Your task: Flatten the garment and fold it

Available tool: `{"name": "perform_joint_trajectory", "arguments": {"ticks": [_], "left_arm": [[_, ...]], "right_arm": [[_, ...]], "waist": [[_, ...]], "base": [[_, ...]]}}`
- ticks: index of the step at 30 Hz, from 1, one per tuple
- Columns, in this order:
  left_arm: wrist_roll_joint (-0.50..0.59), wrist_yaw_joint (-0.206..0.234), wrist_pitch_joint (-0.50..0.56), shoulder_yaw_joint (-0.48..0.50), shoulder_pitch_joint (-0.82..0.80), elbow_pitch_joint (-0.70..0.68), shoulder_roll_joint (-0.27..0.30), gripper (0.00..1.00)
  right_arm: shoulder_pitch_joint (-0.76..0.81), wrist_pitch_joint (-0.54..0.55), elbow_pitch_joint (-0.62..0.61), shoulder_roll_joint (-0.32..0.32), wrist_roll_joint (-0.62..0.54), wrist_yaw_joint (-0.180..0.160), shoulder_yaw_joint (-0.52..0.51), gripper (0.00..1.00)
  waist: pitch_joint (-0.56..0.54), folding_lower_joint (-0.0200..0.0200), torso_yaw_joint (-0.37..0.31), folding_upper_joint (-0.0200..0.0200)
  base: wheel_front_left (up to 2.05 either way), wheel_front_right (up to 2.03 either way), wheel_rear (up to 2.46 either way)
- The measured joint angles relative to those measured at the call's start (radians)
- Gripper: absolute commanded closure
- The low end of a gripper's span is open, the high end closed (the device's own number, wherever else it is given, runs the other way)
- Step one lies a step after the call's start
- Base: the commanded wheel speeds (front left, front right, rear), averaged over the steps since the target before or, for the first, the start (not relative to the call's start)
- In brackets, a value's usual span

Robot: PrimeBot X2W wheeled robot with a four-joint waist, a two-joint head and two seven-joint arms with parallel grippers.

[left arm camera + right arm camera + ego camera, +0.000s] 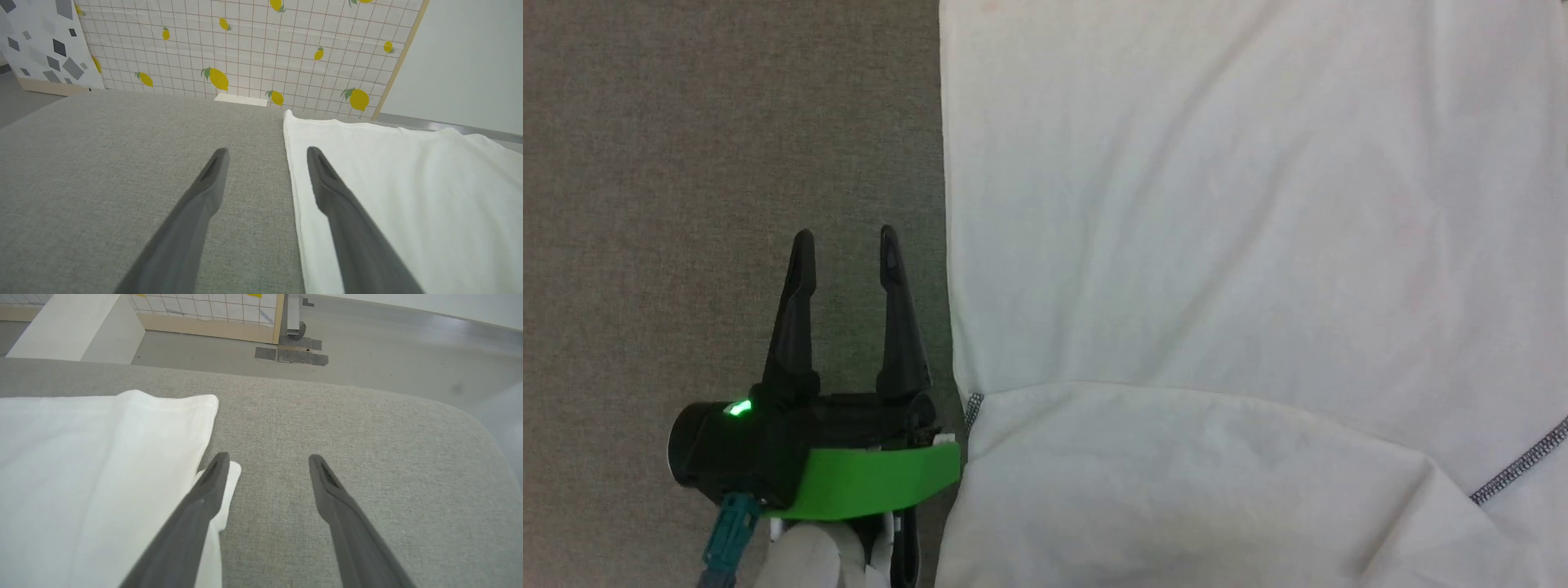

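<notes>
A grey cloth-covered surface [727, 122] takes the left of the head view. A white T-shirt [1217, 204] lies spread on it at the right, its straight edge running top to bottom.

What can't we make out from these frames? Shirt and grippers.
- Shirt, head view: outline cut off by the top, right and bottom edges, so fold progress is unclear.
- Left gripper, left wrist view: one finger overlaps the shirt's edge; hovering, but exactly how high, cannot tell.
- Right gripper, right wrist view: one finger covers part of a small flap of shirt; hovering, but exact height unclear.
</notes>
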Motion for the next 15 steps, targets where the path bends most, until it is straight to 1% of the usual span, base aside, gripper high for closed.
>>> {"name": "perform_joint_trajectory", "arguments": {"ticks": [7, 15], "left_arm": [[0.023, -0.03, 0.0, 0.014, -0.002, 0.007, -0.027, 0.0], [0.038, -0.063, 0.0, 0.03, -0.006, 0.009, -0.047, 0.0]], "right_arm": [[0.029, 0.036, 0.003, -0.008, 0.022, 0.0, 0.023, 0.0], [0.044, 0.086, -0.007, -0.046, 0.049, 0.0, 0.048, 0.0]], "waist": [[0.036, 0.0, 0.028, 0.0], [0.068, 0.0, 0.047, 0.0]], "base": [[0.0, 0.0, 0.0], [0.0, 0.0, 0.0]]}}
